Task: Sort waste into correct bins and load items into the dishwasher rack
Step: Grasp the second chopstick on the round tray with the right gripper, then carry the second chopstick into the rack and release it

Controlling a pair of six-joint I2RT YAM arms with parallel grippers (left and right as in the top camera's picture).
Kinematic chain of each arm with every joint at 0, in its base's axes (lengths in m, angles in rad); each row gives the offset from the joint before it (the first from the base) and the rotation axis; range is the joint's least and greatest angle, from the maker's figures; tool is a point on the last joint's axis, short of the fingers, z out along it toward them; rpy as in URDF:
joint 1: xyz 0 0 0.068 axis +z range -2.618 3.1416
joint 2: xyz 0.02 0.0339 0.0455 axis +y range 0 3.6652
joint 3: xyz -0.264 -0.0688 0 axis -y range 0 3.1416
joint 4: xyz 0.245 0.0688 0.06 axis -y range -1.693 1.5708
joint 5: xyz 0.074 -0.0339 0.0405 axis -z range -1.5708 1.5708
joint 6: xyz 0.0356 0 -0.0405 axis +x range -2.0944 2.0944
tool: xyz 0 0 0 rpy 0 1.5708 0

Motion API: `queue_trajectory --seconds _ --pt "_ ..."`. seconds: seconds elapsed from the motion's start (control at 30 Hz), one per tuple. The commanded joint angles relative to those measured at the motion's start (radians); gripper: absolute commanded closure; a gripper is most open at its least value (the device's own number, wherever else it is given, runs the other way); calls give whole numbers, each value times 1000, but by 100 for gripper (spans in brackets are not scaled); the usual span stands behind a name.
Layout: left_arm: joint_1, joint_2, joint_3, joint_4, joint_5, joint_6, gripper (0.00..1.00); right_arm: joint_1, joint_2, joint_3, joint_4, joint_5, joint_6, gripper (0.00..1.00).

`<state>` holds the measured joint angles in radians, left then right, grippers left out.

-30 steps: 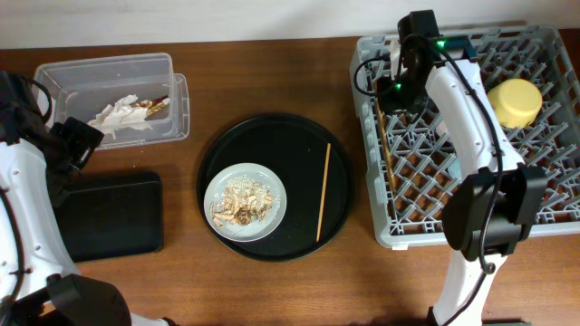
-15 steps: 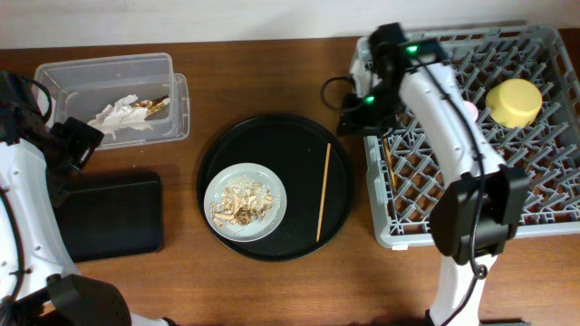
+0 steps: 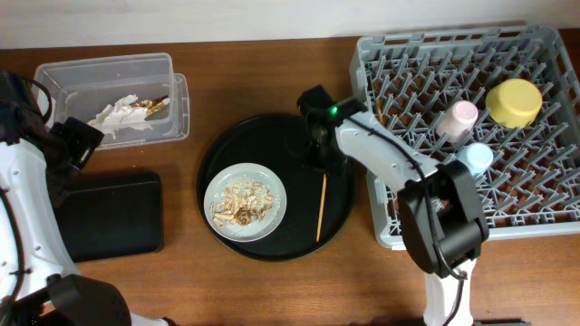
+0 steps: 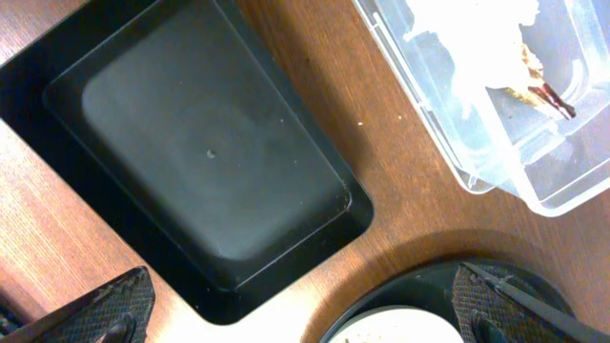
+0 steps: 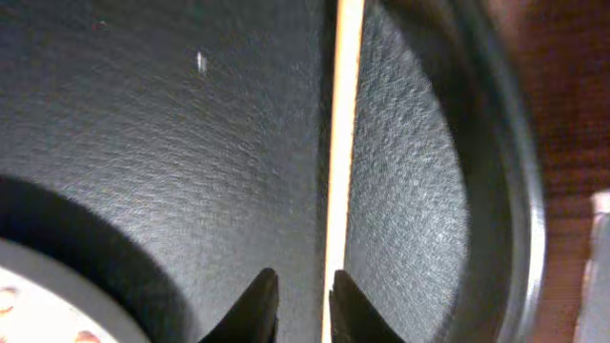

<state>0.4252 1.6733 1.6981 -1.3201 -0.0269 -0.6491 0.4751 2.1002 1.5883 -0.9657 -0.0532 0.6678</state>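
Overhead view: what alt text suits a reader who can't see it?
The right arm reaches over a round black tray, above the top end of a wooden chopstick beside a plate of crumbs. At right, a grey rack holds a yellow bowl, pink cup and blue cup.

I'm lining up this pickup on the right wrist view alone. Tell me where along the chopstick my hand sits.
Observer: The right hand is over the chopstick's far end. The rest of the stick runs back toward the robot's base across the round black tray.
Operator: Give me the drop-off.
Observer: The dishwasher rack stands just past that tray on the right arm's side. It holds a pink cup, a light-blue cup and a yellow bowl.
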Motion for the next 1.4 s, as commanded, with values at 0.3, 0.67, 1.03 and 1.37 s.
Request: queue_trajectory --seconds 0.3,0.67,1.03,1.37 --pt "6 -17 4 1 -7 -10 1 9 0 -111 84 58 74 80" --pt "6 -17 4 1 -7 -10 1 -5 -22 -91 75 -6 47 96" --pt "6 -17 4 1 -7 -10 1 -294 -113 477 -275 -22 -485 96" --pt "6 -17 4 1 -7 -10 1 -385 -41 480 -216 -21 -713 96"
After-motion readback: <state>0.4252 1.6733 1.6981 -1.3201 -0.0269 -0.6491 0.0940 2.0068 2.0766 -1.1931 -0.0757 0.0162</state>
